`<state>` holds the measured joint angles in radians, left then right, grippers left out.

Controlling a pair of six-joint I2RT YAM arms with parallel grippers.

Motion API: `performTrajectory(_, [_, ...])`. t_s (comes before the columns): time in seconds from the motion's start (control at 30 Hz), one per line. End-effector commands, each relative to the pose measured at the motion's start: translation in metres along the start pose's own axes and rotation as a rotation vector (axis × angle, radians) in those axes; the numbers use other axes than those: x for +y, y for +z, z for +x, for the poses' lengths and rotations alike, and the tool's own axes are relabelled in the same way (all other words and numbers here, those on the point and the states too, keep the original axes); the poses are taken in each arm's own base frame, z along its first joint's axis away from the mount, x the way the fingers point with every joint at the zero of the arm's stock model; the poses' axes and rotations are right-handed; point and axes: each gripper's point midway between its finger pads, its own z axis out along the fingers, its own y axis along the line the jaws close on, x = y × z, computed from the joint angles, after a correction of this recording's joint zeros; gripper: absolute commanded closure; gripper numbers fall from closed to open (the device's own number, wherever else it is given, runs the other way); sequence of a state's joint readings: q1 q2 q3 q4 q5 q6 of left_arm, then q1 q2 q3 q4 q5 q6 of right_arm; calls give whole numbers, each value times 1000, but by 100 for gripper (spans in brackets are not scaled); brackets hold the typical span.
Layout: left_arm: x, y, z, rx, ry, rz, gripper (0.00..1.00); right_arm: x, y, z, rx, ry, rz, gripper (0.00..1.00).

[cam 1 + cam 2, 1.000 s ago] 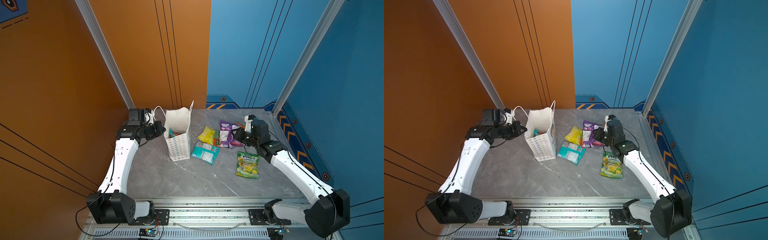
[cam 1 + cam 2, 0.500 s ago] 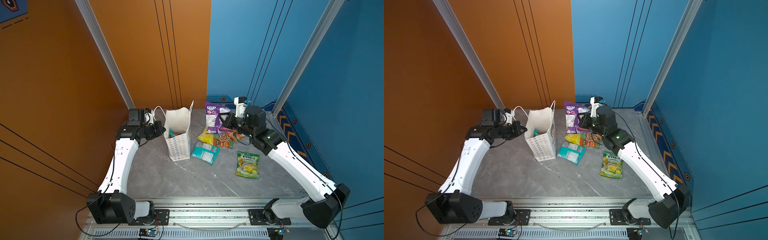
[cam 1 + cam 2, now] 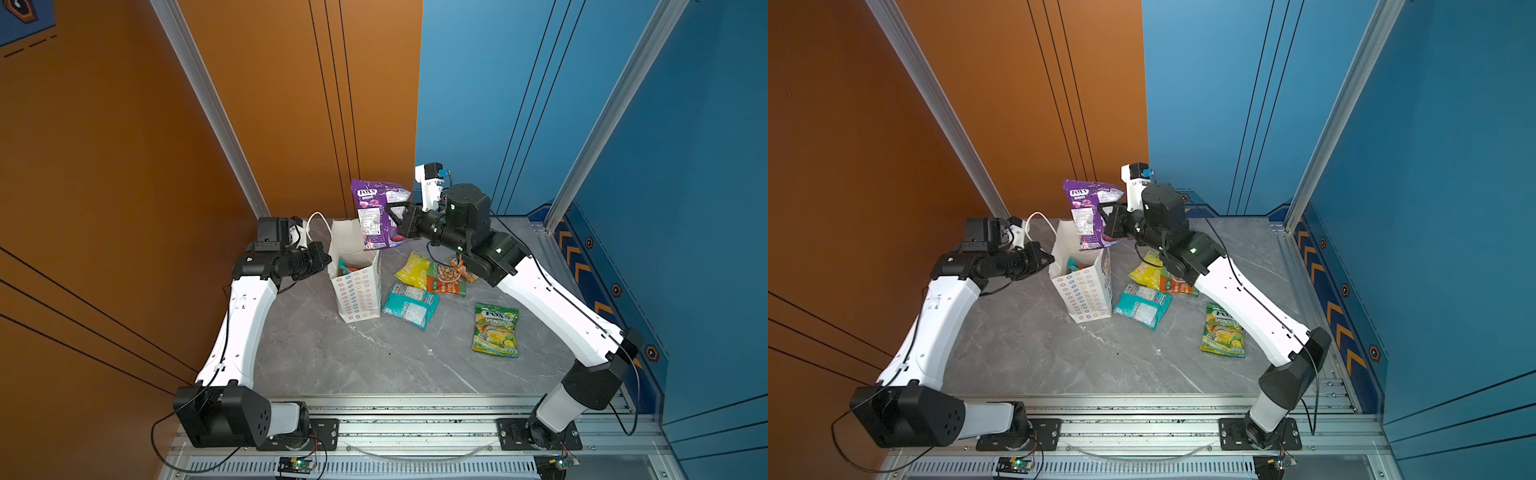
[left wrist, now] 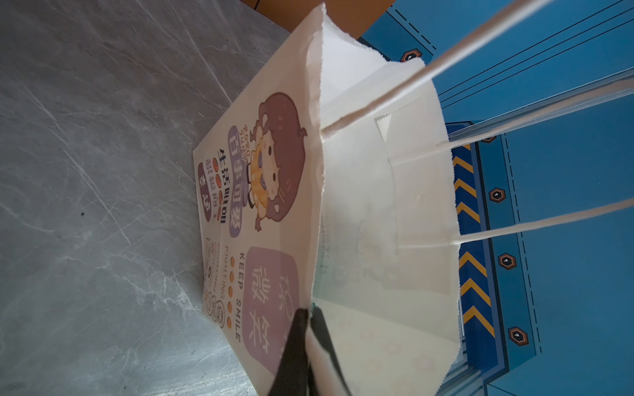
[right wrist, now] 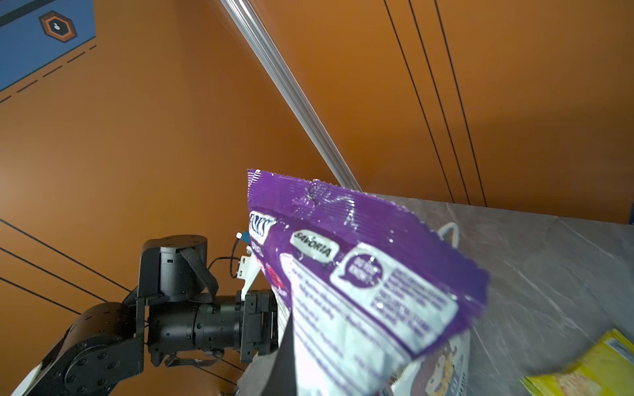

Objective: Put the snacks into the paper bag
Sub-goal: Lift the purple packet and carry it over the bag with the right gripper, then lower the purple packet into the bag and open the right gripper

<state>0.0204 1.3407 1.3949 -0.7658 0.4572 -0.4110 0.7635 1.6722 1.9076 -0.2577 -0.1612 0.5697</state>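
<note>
While the left gripper keeps its fingers pinched shut over the rim of the paper bag, holding the mouth open exactly where it was a second ago, the action is all on the other side. The right gripper, which a second ago was lower in the air to the right of the bag, has come up and across. It brings the purple packet with it, jaws clamped tight on the packet's side edge. The packet now hangs upright in the air, its lower edge just at the bag's far right rim in both top views, not yet inside. Its lift has uncovered two orange packets right of the bag, next to the yellow packet. The teal packet and, further right, the green packet lie untouched. Some packets already show inside the bag. So the pick is done and the carry nearly so: what looks left for this one is a short shift over the opening and a release, with five more waiting on the table.
</note>
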Motion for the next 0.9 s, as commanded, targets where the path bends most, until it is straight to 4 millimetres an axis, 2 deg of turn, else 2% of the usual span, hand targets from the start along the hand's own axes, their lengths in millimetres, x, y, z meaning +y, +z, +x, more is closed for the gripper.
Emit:
performTrajectory(0.0, [-4, -3, 6, 11, 7, 17, 100, 11, 10, -9, -9, -26, -32, 100])
performTrajectory(0.13, [-5, -2, 7, 11, 9, 18, 100, 15, 28, -6, 0, -33, -32, 100])
performTrajectory(0.47, [-8, -3, 6, 7, 14, 23, 100, 2, 69, 7, 4, -106, 91, 100])
performTrajectory(0.7, [-9, -4, 6, 5, 15, 25, 100, -12, 84, 18, -8, -215, 226, 100])
performTrajectory(0.77, [-10, -4, 5, 3, 16, 26, 100, -13, 81, 15, -23, -235, 251, 100])
performTrajectory(0.8, [-10, -4, 5, 4, 16, 25, 100, -23, 91, 26, -3, -246, 275, 100])
performTrajectory(0.87, [-11, -5, 4, 2, 16, 27, 100, -26, 95, 31, 5, -263, 294, 100])
